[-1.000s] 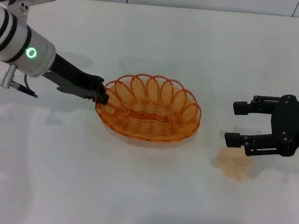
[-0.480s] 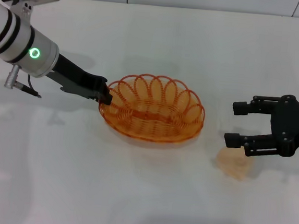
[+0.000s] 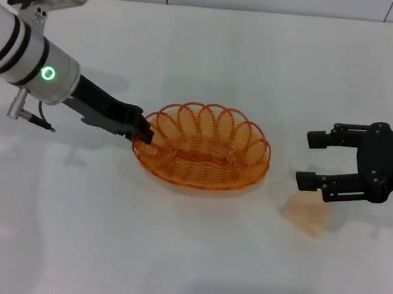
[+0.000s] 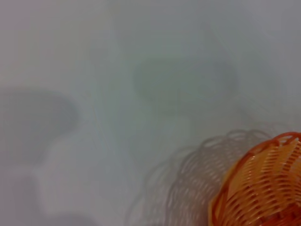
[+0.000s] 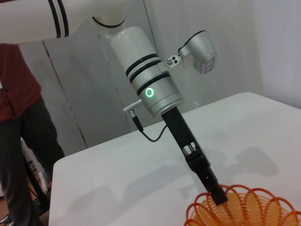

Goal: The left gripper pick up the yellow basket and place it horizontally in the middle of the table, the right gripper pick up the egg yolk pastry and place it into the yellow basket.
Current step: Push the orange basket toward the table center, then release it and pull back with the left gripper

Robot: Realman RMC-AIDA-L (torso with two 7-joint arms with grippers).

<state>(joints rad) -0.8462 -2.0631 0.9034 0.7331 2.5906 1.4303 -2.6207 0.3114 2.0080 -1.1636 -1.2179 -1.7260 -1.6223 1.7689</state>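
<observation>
The yellow basket lies near the middle of the white table, long side left to right. My left gripper is shut on the basket's left rim. The right wrist view shows that gripper pinching the basket's rim. The basket's edge also shows in the left wrist view. The egg yolk pastry lies on the table to the right of the basket. My right gripper is open and empty, hovering well above and behind the pastry.
A wall with a seam runs along the table's far edge. A person in a red top stands beyond the table in the right wrist view.
My left gripper has carried the basket a little to the right and toward the front. The right gripper and the pastry have not moved.
</observation>
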